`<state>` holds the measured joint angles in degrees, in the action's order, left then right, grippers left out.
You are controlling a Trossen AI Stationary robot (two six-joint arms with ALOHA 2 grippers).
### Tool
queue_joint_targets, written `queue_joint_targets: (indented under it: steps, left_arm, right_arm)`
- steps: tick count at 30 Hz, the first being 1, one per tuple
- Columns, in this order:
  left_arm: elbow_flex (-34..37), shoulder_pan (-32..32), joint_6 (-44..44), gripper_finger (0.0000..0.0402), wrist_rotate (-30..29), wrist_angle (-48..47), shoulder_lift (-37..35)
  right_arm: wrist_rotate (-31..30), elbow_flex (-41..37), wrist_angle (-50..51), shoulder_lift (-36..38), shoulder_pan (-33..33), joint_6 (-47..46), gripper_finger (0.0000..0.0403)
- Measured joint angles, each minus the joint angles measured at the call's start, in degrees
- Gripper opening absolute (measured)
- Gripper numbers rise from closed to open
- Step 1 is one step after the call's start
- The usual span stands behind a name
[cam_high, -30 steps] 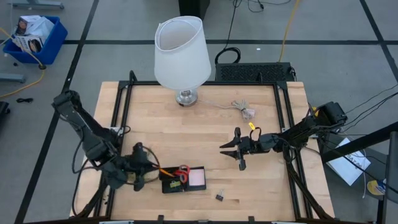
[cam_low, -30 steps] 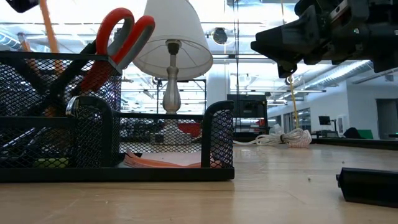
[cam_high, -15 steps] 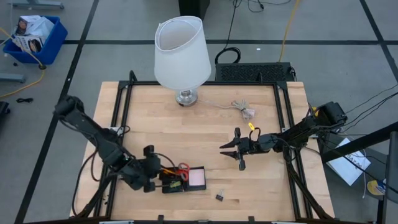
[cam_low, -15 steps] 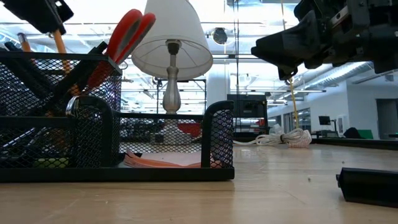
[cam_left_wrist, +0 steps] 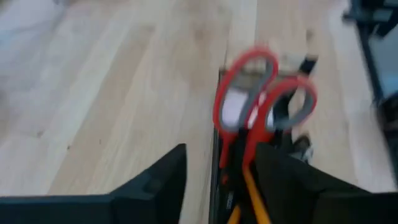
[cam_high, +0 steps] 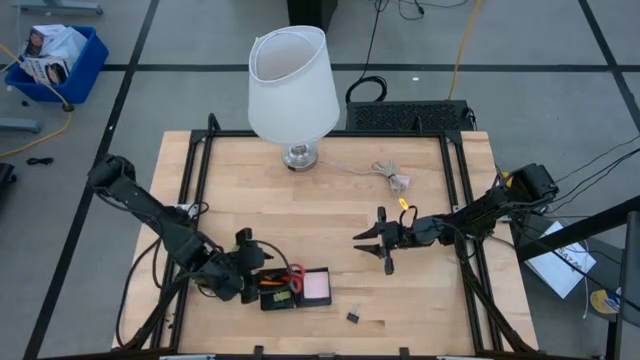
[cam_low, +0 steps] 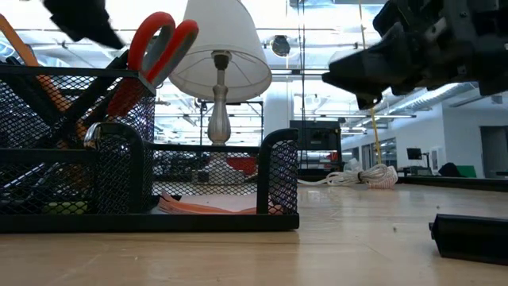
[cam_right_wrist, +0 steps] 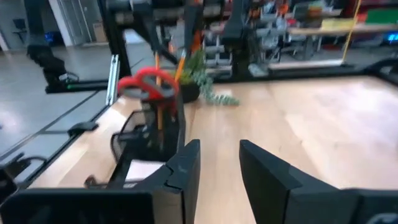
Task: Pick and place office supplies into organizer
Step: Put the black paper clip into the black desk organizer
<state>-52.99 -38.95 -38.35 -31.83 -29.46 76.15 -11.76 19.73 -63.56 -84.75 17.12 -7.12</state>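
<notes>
Black wire-mesh organizer (cam_low: 143,179) near the front edge of the pale wood-plank worktop (cam_high: 330,215) holds glossy red-looped scissors (cam_left_wrist: 258,102) upright, left hand (cam_left_wrist: 217,177) parted and empty beside them, right hand (cam_right_wrist: 217,165) parted mid-worktop.

left gripper (cam_high: 252,262) now closer to organizer (cam_high: 272,297), jaws parted, scissors (cam_low: 151,49) shifted (handles up)

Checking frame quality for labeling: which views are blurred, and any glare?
Left wrist view: motion blur, the scissors smeared. Right wrist view: soft throughout, organizer fuzzy. Low view: backlit by bright ceiling lights, right gripper nearly a silhouette, mesh sharp. High view: sharp, evenly lit, lamp shade bright but not blown out.
</notes>
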Motion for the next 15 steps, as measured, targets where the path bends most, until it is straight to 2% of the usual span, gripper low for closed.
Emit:
queue_joint_targets:
  steps: [5, 9, 15]
  left_arm:
    - [-0.02, 0.10, 3.40, 0.0252, -5.62, 8.56, -1.98]
    - [-0.02, 1.14, 7.86, 0.0306, -9.02, 15.91, -1.96]
    - [-0.02, 3.44, 13.92, 0.0366, -10.97, 22.58, -1.92]
  right_arm:
    - [1.35, 0.02, 4.39, -0.02, 2.96, -2.31, 0.0124]
    - [0.83, 0.77, 5.90, -1.81, 7.53, -6.04, 0.0164]
    - [-6.24, 6.39, 10.49, -9.00, 18.21, -8.76, 0.0224]
